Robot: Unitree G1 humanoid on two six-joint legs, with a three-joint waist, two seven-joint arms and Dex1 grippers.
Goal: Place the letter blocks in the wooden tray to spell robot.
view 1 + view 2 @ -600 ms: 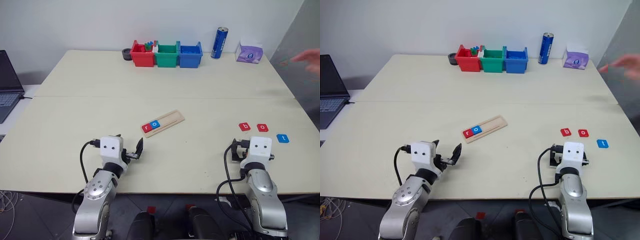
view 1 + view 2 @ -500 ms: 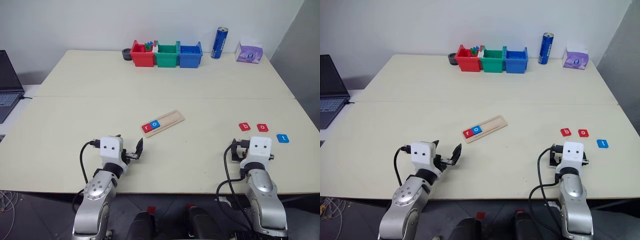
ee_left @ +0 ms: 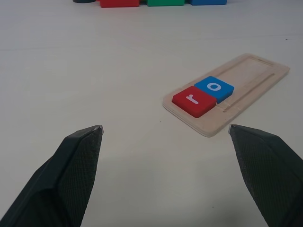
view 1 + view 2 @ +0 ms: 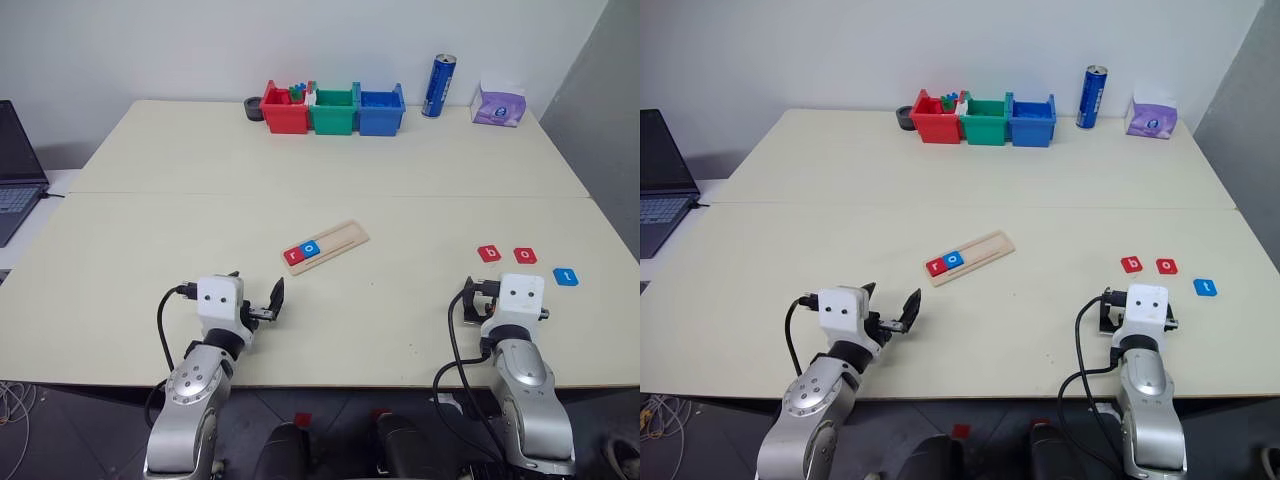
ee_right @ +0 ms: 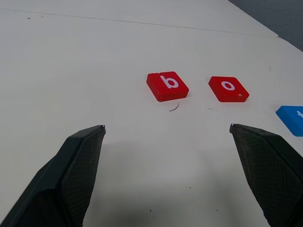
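the wooden tray [image 4: 327, 245] lies mid-frame on the table [image 4: 200, 180], up-right of the spread, empty left claw [image 4: 257, 312], holding red r [image 3: 192, 100] and blue o [image 3: 214, 88]. red b [image 5: 166, 85], red o [image 5: 228, 88] and blue t [image 4: 566, 276] lie at right, just above the spread, empty right claw [image 5: 165, 175].

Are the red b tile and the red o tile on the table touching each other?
Apart. The right wrist view shows the red b tile and the red o tile lying side by side with a strip of bare table between them.

Both arms reach forward, level; the left hand [image 3: 165, 175] and right hand [image 5: 168, 175] hold their fingers spread wide, empty.
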